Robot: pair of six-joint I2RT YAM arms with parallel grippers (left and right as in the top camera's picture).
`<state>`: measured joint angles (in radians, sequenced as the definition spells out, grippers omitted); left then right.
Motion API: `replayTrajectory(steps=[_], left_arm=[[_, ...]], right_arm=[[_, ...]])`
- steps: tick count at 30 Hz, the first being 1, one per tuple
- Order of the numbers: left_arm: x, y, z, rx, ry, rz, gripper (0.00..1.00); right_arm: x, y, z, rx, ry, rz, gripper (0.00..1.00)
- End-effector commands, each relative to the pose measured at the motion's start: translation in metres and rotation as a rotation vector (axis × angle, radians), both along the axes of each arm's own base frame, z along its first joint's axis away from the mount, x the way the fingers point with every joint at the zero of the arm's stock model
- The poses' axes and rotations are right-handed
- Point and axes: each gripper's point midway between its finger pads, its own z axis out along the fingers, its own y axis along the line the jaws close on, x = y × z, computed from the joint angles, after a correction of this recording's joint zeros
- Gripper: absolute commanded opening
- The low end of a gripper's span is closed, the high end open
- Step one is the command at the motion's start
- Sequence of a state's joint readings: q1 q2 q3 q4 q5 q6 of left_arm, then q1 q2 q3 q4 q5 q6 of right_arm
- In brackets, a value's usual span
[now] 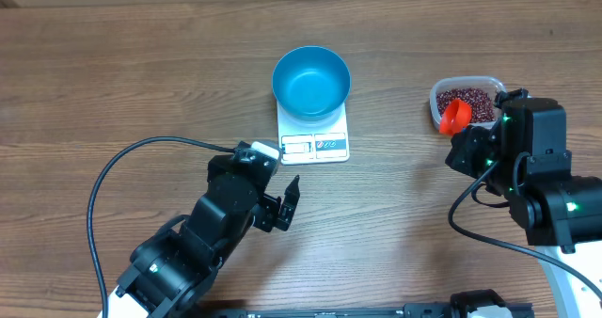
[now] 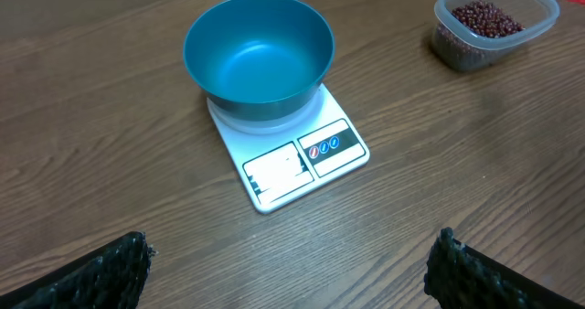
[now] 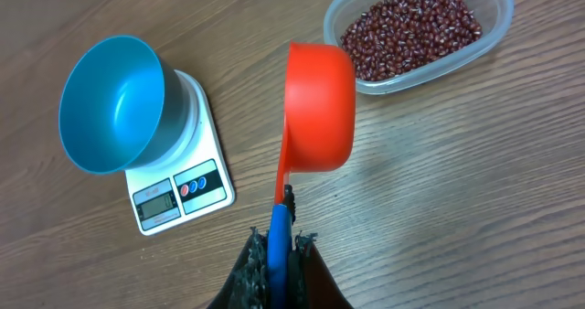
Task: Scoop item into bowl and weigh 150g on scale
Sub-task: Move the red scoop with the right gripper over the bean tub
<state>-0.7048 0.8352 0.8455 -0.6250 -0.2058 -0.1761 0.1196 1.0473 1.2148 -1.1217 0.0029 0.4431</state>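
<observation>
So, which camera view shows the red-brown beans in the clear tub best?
The right wrist view: the beans lie in the clear tub close up, single beans distinguishable. The left wrist view shows them smaller, at its top right. Overhead they are tiny, partly hidden by the orange scoop.

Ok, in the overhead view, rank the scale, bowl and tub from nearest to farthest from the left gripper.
1. Scale: just ahead of the left gripper, whose jaws are open.
2. Bowl: sitting on the scale's far end.
3. Tub: well off to the right side of the table.
</observation>
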Motion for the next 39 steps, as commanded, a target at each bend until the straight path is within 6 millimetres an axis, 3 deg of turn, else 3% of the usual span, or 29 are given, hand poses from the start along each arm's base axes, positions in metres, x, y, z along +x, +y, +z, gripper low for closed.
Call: replayTrajectory(steps=[1,13,18,23,31,39], left_arm=[[0.0,0.002,-0.002,0.018,-0.006,-0.003,1.0],[0.0,0.002,-0.002,0.018,-0.006,-0.003,0.99],[0.0,0.002,-0.002,0.018,-0.006,-0.003,1.0],[0.0,0.002,-0.002,0.018,-0.006,-0.003,0.99],[0.0,0.002,-0.002,0.018,-0.006,-0.003,1.0],[0.0,0.002,-0.002,0.018,-0.006,-0.003,1.0]], right_arm=[[0.003,0.002,0.014,-0.011,-0.045,0.028,0.04],[0.01,0.003,0.001,-0.071,-0.004,0.1,0.04],[0.025,0.004,-0.014,-0.11,0.056,0.142,0.04],[0.047,0.0,-0.004,-0.198,0.043,0.193,0.04],[0.071,-0.034,0.012,-0.43,0.036,0.187,0.04],[0.077,-0.088,0.011,-0.452,0.056,0.042,0.04]])
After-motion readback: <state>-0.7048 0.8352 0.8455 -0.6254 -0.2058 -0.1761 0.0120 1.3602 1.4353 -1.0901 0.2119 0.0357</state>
